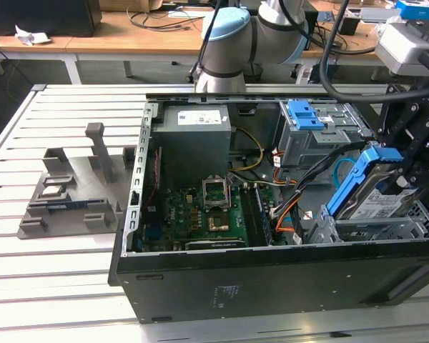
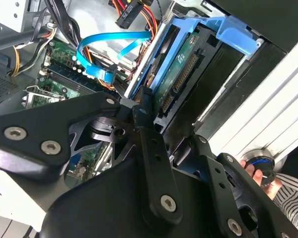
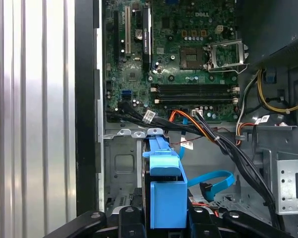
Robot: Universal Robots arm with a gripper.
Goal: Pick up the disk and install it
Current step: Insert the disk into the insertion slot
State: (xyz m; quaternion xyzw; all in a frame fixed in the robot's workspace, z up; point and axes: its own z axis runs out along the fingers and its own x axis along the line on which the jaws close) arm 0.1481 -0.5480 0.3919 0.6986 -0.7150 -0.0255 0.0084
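In the exterior view, at its left, a grey moulded fixture [image 1: 75, 189] with an upright post sits on the slatted white desk [image 1: 28, 286]. Just beside it toward the exterior view's right lies the open black computer case [image 1: 272, 279], its side off, with the green motherboard [image 1: 207, 214] on its floor and the grey power supply box [image 1: 194, 139] with a white sticker behind that. Farther right, a bare blue bracket [image 1: 305, 114] rests in the upper drive cage [image 1: 329, 132]. At the exterior view's right edge the black tool [image 1: 407, 153] hangs from the arm, closed on the disk [image 1: 375, 189], gripping it by the upper end of its blue frame. The disk is tilted, its labelled silver face turned outward, its lower end down among the metal walls of the lower drive bay [image 1: 375, 229] at the case's front corner, beside a looping blue data cable [image 1: 341, 171]. In the first wrist view the disk [image 3: 164, 193] stands edge-on between the tool's black fingers [image 3: 131, 218], above the bay floor, with black and orange cables [image 3: 203, 131] crossing between it and the motherboard [image 3: 188, 49]. In the second wrist view the blue-framed disk [image 2: 188, 59] shows past the tool's linkage [image 2: 149, 148], and a person's fingers [image 2: 260, 173] appear by a knob at the desk's edge.
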